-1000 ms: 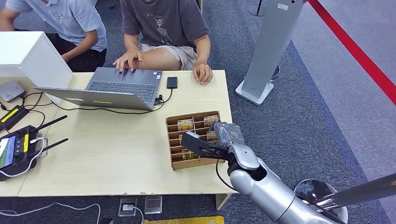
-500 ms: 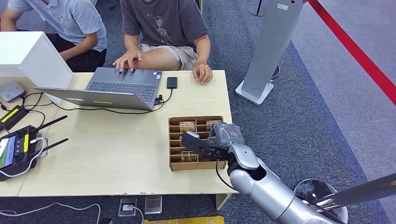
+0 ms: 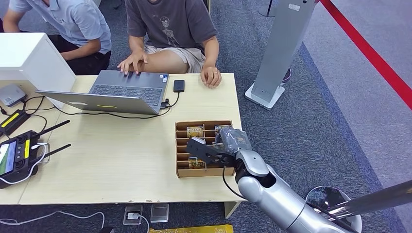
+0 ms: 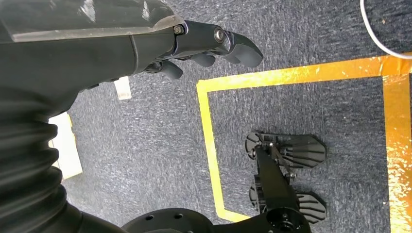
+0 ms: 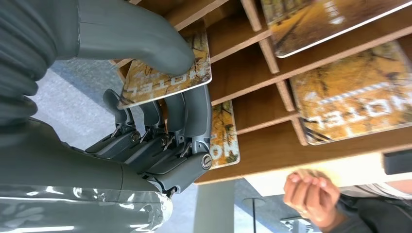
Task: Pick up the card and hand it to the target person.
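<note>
I count two persons seated at the surface, one laptop, one small black device cabled to the laptop, one slotted wooden tray, four cards visible in the right wrist view.

Card rack right of laptop
</note>
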